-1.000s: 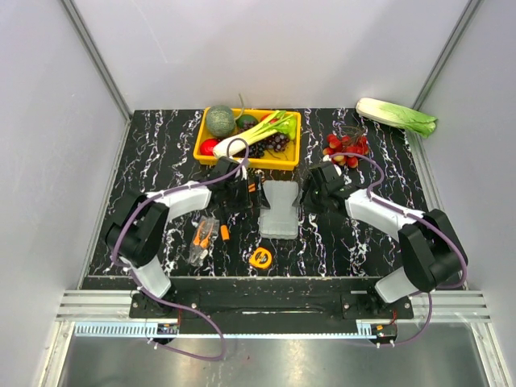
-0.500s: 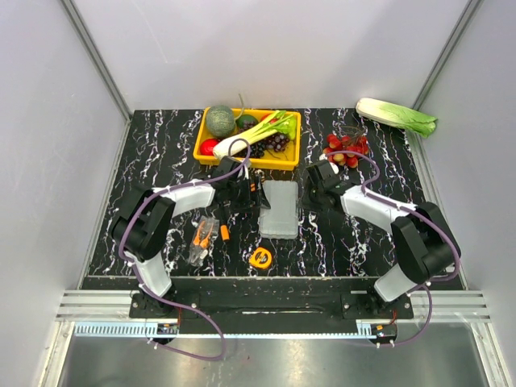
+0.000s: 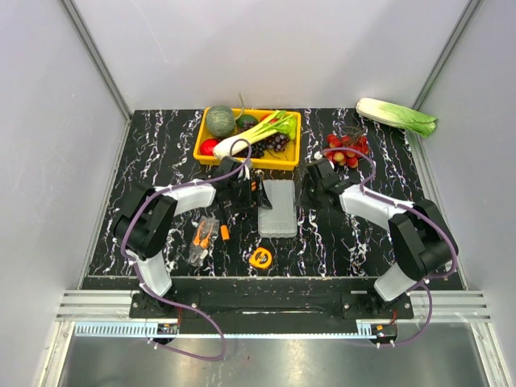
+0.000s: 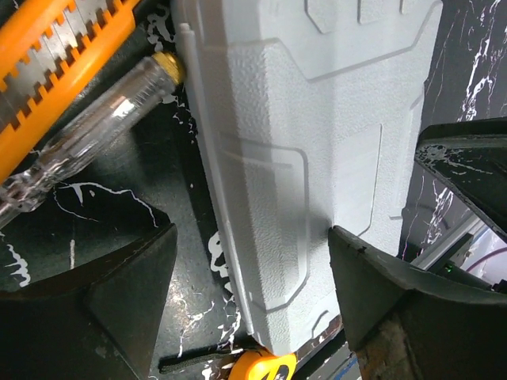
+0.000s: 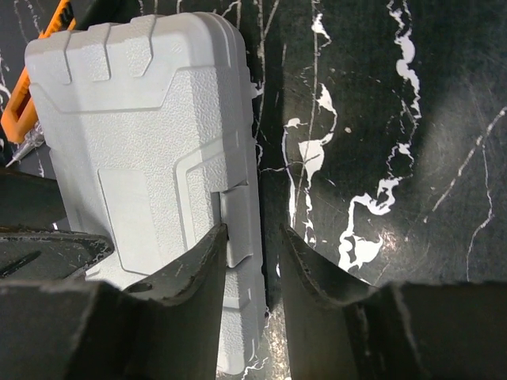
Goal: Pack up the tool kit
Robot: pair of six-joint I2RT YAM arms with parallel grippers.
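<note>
The tool kit [image 3: 279, 208] now lies flat and shut mid-counter [image 3: 153, 153], its lid no longer tilted. The left gripper [image 4: 249, 237] has narrowed, jaws released astride its 9 o'clock edge. The right gripper [image 5: 252, 237] has narrowed its jaws around the 3 o'clock latch; I cannot tell whether they grip. The pliers [image 3: 203, 236] and tape measure [image 3: 260, 257] lie outside at 7 o'clock, so packing looks unfinished.

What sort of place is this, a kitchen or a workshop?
Most likely a robot test cell in a lab: a left arm and a right arm bolted at the edge of a black marbled table, white walls boxing it in, and mismatched props, a grey tool case near a yellow tray of vegetables.
</note>
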